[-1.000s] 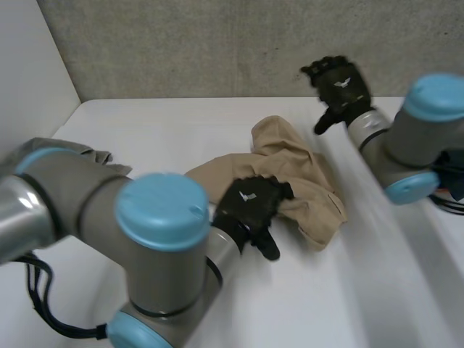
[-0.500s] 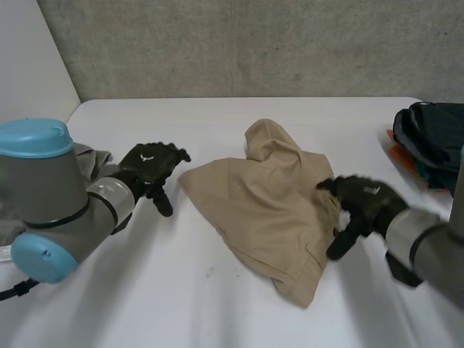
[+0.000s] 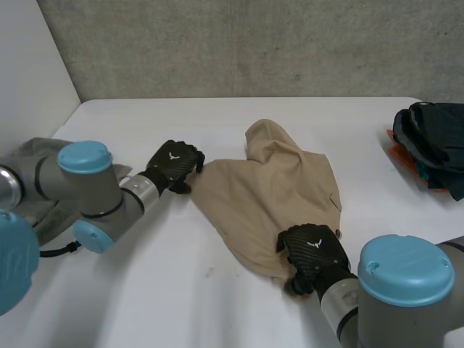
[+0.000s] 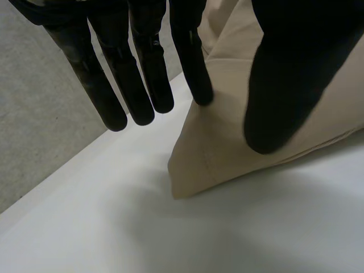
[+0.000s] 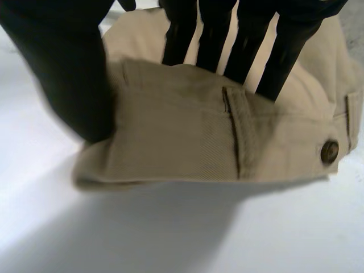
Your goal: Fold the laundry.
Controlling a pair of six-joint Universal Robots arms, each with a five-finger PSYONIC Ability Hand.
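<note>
A tan garment (image 3: 268, 188) lies crumpled in the middle of the white table (image 3: 181, 290). My left hand (image 3: 174, 163) is at its left corner. In the left wrist view that hand (image 4: 142, 68) has straight fingers: one fingertip touches the cloth's edge (image 4: 227, 142) and the thumb rests on top. My right hand (image 3: 313, 250) is at the near corner. In the right wrist view the fingers of that hand (image 5: 74, 74) go behind the buttoned waistband (image 5: 182, 148) and the thumb presses its front, pinching it.
A grey cloth (image 3: 36, 167) lies at the table's left edge under my left arm. A dark teal pile on something orange (image 3: 431, 145) sits at the right edge. A concrete wall (image 3: 254, 43) runs along the back.
My left hand came off the cloth and returned to its left corner. My right hand came down from the back to the near corner. Both hands' fingers have closed in.
</note>
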